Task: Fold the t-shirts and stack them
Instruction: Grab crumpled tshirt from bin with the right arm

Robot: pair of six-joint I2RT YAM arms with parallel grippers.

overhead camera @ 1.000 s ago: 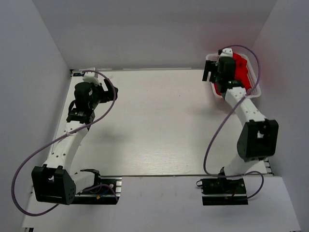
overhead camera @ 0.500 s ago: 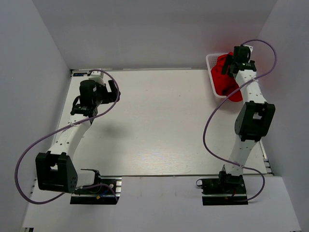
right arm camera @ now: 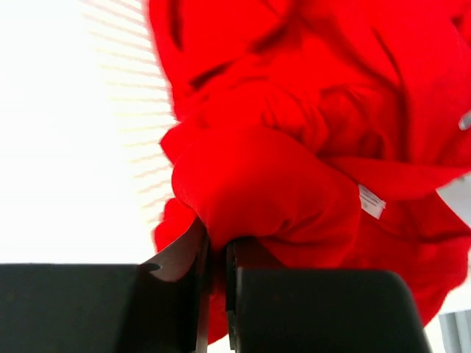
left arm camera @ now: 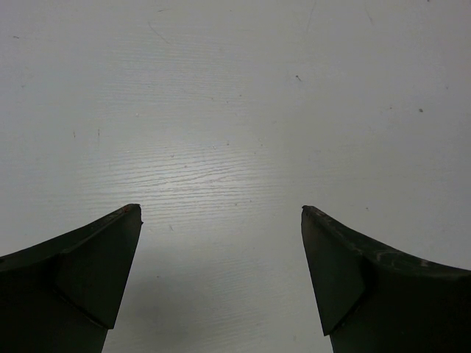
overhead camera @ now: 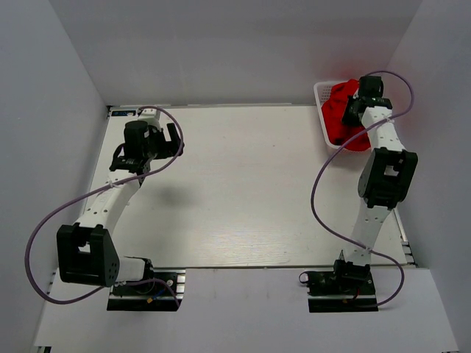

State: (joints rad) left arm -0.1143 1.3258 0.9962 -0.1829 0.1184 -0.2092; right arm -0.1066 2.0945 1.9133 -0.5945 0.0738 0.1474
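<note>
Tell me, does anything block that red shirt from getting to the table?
Only the wall of the white basket, on its table side. The right gripper has its jaws shut on the red shirt, and nothing visible lies on the table beyond.

Crumpled red t-shirt (overhead camera: 340, 110) in white basket (overhead camera: 321, 90), far-rt corner.

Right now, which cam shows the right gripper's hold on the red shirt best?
Right wrist: the right gripper is shut on a bunched fold of the red shirt, close up. Top external shows the shirt heaped in the white basket, the grip hidden by the arm. Left wrist shows only table.
</note>
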